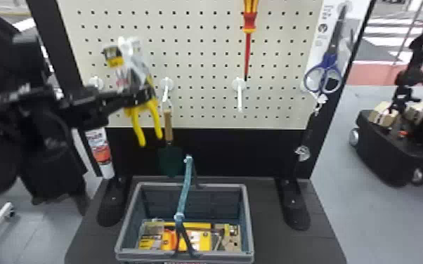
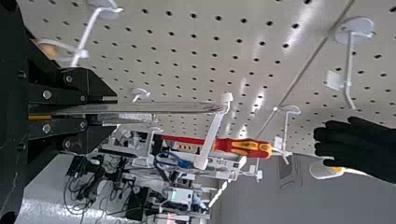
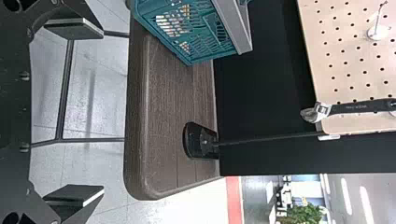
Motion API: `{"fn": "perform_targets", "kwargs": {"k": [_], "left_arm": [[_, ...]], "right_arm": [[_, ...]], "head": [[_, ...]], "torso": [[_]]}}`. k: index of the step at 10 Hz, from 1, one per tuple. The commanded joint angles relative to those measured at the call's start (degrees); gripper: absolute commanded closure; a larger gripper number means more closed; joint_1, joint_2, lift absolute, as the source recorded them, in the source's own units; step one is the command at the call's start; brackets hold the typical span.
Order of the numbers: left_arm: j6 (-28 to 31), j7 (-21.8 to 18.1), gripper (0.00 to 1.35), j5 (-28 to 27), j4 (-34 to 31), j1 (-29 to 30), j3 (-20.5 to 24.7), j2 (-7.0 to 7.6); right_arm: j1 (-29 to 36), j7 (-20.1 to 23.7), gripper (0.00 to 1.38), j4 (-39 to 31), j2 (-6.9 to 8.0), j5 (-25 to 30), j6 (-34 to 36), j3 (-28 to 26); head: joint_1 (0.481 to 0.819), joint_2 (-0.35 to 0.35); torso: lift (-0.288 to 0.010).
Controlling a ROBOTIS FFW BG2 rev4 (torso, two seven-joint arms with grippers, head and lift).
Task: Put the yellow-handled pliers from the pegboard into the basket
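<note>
Left gripper clamped on the yellow-handled pliers, fingers closed across their clear packaging; pliers held in front of the left part of the pegboard, handles pointing down, above the rim level of the basket; in the left wrist view the packaging's far end lies at a white hook, cannot tell whether it is on it; right gripper has its fingers well apart, nothing between them touched; basket stands on the dark table, handle raised, yellow packs inside; trowel hangs beside the pliers; red-and-yellow screwdriver and blue-handled scissors hang farther right; adjustable wrench noted at the board in the right wrist view.
</note>
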Motion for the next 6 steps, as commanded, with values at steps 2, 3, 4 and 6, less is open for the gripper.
{"fn": "perform_targets", "kwargs": {"k": [2,3,4,6], "left_arm": [[-2.63,-0.26,1.13,-1.03,-0.89,6.94,1.73,-2.0],[-4.48,-0.88,1.13,-3.76,-0.89,8.78,2.78,-3.05],[-5.88,-1.14,1.13,-6.57,-0.89,10.26,3.31,-3.58],[-10.1,-1.05,1.13,-7.28,1.22,14.07,4.72,-5.86]], "right_arm": [[0.39,-0.03,0.13,-0.34,0.05,-0.11,0.0,-0.09],[0.39,0.05,0.13,-0.34,0.05,-0.11,0.0,-0.09],[0.39,-0.03,0.13,-0.06,0.05,-0.11,0.0,0.0],[0.39,-0.03,0.13,0.22,0.05,-0.11,0.0,0.0]], "head": [[0.549,0.0],[0.549,0.0],[0.549,0.0],[0.549,0.0]], "torso": [[-0.1],[-0.1],[-0.1],[-0.1]]}}
